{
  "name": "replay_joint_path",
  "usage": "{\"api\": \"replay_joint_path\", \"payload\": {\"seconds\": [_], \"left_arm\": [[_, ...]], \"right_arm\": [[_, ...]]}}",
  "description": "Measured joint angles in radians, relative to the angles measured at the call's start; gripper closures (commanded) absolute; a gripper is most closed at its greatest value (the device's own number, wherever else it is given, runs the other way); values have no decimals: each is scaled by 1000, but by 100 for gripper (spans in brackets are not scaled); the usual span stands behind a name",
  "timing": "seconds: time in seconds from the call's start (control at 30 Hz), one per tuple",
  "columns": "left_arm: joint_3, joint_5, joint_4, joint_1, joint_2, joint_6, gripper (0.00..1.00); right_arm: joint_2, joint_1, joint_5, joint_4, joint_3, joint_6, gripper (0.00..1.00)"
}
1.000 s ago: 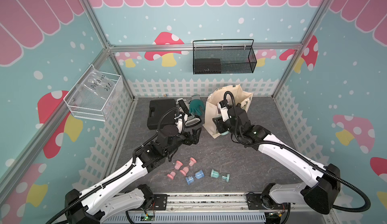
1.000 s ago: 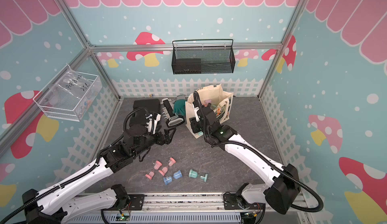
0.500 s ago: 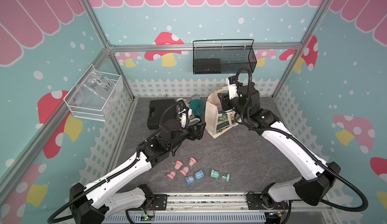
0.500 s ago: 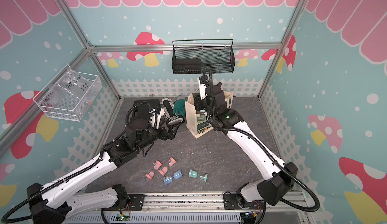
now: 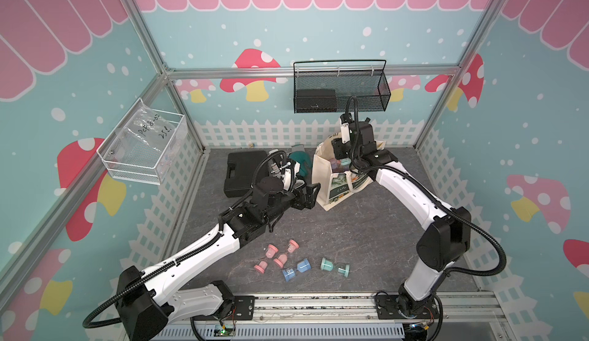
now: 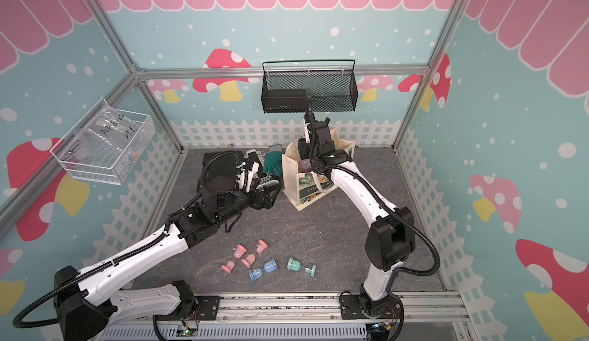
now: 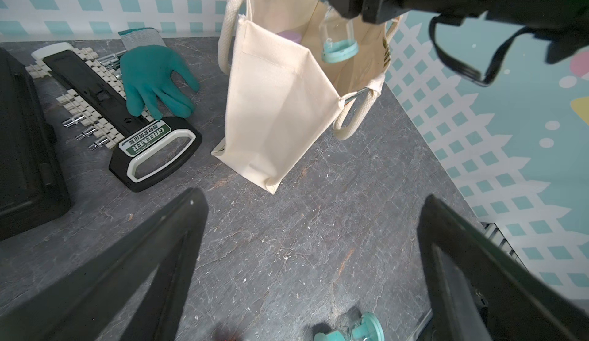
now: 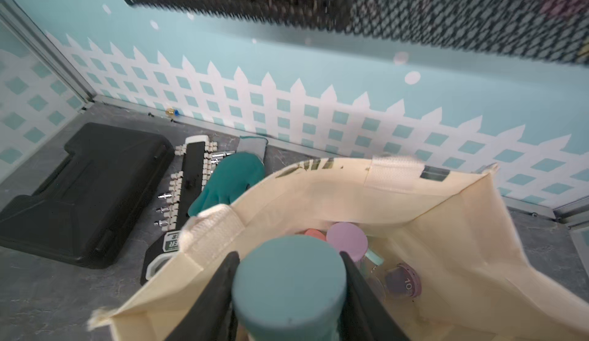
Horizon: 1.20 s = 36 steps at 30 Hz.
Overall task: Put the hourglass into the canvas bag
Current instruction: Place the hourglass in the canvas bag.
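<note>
The right pincer (image 8: pixel 289 259) pinches the teal hourglass (image 7: pixel 339 41) by its upper cap, hanging it in the open mouth of the canvas bag (image 5: pixel 325 177); lilac hourglasses (image 8: pixel 346 239) lie in the bag's bottom; the left pincer (image 7: pixel 312 196) hovers spread wide over the grey surface (image 5: pixel 350 228), beside the bag's plain side; loose hourglasses (image 6: pixel 270 265), pink, blue and teal, lie well apart near the front edge.

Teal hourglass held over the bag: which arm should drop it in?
The right. The right gripper is shut on the teal hourglass at the open mouth of the canvas bag; the left gripper is open, empty, apart from the bag.
</note>
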Motion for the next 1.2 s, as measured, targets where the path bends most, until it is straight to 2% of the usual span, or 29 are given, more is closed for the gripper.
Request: {"api": "replay_joint_path", "payload": {"seconds": [0.5, 0.7, 0.77, 0.87, 1.2], "left_arm": [[13, 21, 23, 6, 45, -1, 1], [13, 21, 23, 7, 45, -1, 1], [13, 21, 23, 7, 45, -1, 1], [13, 21, 23, 8, 45, -2, 0], [13, 21, 23, 8, 45, -5, 0]], "right_arm": [[141, -43, -32, -3, -8, -1, 76], [152, -44, -40, 11, -59, 2, 66], [152, -44, -40, 22, -63, 2, 60], [150, -44, -40, 34, -70, 2, 58], [68, -44, -49, 45, -95, -6, 41]]}}
